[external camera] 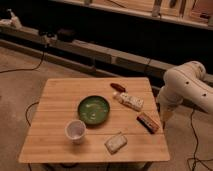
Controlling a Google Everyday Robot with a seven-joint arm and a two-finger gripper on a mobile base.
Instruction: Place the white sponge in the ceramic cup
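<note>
Where the wooden table (pixel 60 95) ends rightward, the end effector (pixel 165 116) hangs above floor (pixel 15 85).

Table (pixel 60 95) holds bowl (pixel 93 109), cup (pixel 75 131), sponge (pixel 115 142), packet (pixel 130 101), bar (pixel 148 122), red item (pixel 117 86); jaws beside it.

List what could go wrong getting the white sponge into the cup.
1. The gripper hangs off the right edge of the table, and the brown-orange bar lies between it and the white sponge; a low reach might knock the bar.
2. The sponge looks about as wide as the ceramic cup, so it may catch on the rim or tip the cup.
</note>
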